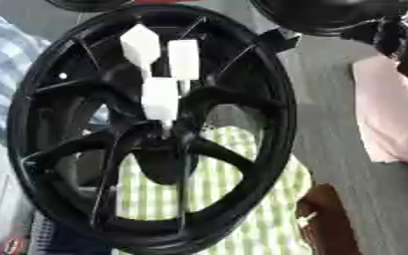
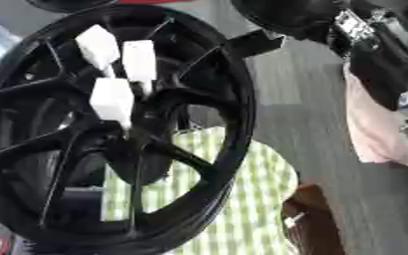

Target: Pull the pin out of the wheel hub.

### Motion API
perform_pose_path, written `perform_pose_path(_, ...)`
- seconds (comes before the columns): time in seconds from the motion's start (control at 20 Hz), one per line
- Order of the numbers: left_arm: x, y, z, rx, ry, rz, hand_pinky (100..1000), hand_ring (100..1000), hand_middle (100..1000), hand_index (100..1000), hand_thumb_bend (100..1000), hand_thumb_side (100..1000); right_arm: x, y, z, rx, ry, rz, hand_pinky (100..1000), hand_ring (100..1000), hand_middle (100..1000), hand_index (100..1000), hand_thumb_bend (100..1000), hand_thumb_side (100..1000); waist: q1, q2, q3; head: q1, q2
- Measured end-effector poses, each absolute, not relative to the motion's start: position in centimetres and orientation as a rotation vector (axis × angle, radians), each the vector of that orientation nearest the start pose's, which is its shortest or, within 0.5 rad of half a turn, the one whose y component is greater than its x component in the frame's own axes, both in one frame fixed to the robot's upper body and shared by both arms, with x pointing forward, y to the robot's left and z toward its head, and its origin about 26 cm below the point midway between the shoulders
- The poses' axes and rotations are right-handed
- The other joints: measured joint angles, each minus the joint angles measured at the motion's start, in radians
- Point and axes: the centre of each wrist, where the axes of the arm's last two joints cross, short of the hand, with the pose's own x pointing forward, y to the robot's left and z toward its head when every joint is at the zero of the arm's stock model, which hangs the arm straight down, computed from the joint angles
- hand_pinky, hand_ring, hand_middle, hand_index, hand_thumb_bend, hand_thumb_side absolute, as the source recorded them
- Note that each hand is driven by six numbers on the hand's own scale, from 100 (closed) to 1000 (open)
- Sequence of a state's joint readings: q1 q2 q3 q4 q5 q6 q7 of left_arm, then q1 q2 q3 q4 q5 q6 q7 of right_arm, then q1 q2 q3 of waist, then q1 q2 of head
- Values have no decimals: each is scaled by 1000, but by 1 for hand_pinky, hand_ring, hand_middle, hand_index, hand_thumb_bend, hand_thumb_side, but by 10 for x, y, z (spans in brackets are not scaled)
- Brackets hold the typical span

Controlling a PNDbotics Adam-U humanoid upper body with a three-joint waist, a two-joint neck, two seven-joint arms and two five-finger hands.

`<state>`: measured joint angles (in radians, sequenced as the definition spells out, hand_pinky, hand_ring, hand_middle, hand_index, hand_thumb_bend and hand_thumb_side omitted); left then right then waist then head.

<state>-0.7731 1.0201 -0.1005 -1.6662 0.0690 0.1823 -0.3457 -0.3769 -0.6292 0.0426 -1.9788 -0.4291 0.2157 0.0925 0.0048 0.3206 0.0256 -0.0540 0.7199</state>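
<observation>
A black spoked wheel hub (image 1: pixel 268 99) stands upright and fills the left of both views. Three white block-headed pins stick out near its centre: one at the upper left (image 1: pixel 140 45), one beside it (image 1: pixel 183 59) and one lower (image 1: pixel 160 97) on a thin stem. My right hand (image 2: pixel 373 55), black with silver parts, comes in at the upper right corner, beside the wheel's upper right rim and apart from the pins. A black part (image 2: pixel 258 42) juts out from the rim there. My left hand shows in no view.
A green and white checked cloth (image 1: pixel 268 219) lies behind the wheel's lower part. A pink cloth (image 1: pixel 386 119) lies on the grey surface (image 1: pixel 329 124) at the right. A brown object (image 1: pixel 329 219) sits at the lower right, and blue checked fabric (image 1: pixel 3 55) at the left edge.
</observation>
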Motion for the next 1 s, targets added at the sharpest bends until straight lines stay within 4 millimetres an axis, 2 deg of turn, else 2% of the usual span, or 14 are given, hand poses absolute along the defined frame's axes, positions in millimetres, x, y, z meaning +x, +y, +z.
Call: perform_pose_path(1.0, 337, 343, 372, 647, -1872, -1087, 762, 647, 553, 732, 100, 512, 304, -287, 245, 116, -2009, 557, 953, 759, 714, 738, 100, 630, -1, 0, 2, 0, 0)
